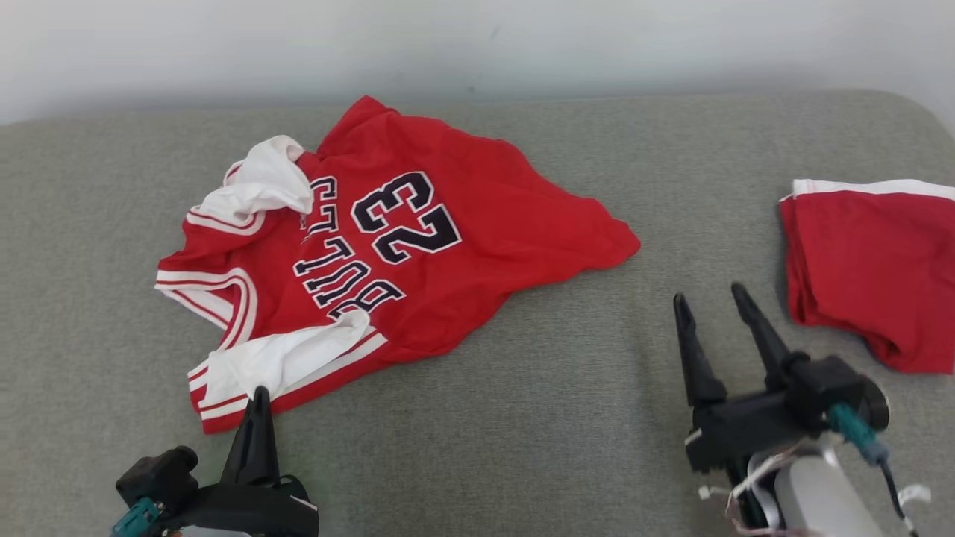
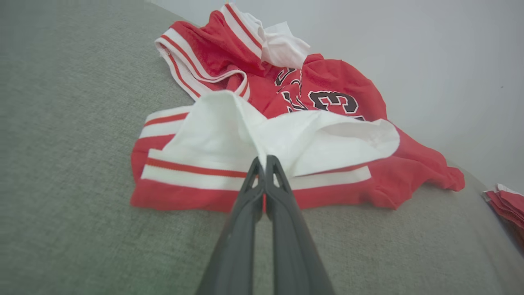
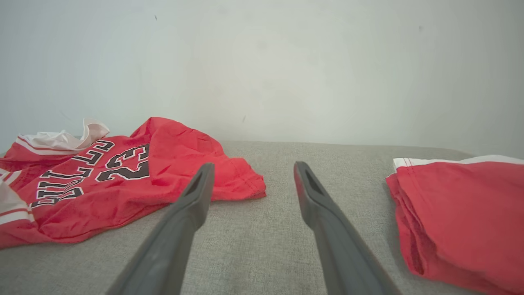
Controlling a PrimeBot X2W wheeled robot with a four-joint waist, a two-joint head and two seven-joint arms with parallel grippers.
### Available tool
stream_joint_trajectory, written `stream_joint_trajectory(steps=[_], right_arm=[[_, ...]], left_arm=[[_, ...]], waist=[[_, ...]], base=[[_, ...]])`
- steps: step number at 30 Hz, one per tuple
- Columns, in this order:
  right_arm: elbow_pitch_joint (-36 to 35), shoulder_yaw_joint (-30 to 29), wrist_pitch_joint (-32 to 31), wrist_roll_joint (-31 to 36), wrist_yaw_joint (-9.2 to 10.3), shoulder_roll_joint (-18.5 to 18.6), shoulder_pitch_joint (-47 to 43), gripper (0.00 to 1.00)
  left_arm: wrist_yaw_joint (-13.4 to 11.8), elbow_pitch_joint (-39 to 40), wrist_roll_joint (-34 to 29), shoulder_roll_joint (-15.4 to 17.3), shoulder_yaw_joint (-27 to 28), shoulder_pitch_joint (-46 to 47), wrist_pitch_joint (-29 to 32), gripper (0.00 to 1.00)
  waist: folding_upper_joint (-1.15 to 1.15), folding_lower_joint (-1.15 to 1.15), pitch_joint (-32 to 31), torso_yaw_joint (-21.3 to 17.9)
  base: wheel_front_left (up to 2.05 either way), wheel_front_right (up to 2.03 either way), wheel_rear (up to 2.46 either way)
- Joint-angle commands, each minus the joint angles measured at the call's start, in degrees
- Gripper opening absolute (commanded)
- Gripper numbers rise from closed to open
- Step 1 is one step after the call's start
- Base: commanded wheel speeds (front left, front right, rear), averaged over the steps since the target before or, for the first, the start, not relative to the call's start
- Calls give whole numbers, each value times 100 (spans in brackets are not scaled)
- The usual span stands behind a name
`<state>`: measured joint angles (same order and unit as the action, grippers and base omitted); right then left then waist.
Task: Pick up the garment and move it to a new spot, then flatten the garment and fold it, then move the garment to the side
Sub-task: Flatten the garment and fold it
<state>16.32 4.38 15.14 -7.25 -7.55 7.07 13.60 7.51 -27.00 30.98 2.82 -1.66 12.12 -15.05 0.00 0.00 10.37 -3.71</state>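
1. Where the left gripper sits at 7 o'clock, its fingers are pressed together, pinching a white fold of the jersey.
2. Crumpled, the jersey lies toward 10 o'clock on the grey cushion.
3. At 4 o'clock, the right gripper stands wide open, holding nothing.
4. At 3 o'clock lies a folded red cloth.

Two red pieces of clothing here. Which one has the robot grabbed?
The spread-out jersey numbered 23, on the left: the left gripper is shut on its white edge. The folded red garment on the right lies untouched.
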Motion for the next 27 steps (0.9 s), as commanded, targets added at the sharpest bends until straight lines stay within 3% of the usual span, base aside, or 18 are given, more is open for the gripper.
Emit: stream_joint_trajectory(steps=[1, 14, 27], right_arm=[[232, 53, -3, -120, 12, 127, 298, 100], [2891, 1109, -53, -1337, 13, 1115, 2223, 100], [3680, 2090, -49, -2316, 13, 1676, 2776, 100]], left_arm=[[-6, 96, -56, 12, -42, -43, -17, 0], [-6, 395, -142, 8, -597, 57, -17, 0], [-6, 506, -222, 9, -785, 172, -17, 0]], waist=[[0, 0, 110, 255], [0, 0, 632, 1019], [0, 0, 933, 1119]], base=[[0, 0, 0], [0, 0, 0], [0, 0, 0]])
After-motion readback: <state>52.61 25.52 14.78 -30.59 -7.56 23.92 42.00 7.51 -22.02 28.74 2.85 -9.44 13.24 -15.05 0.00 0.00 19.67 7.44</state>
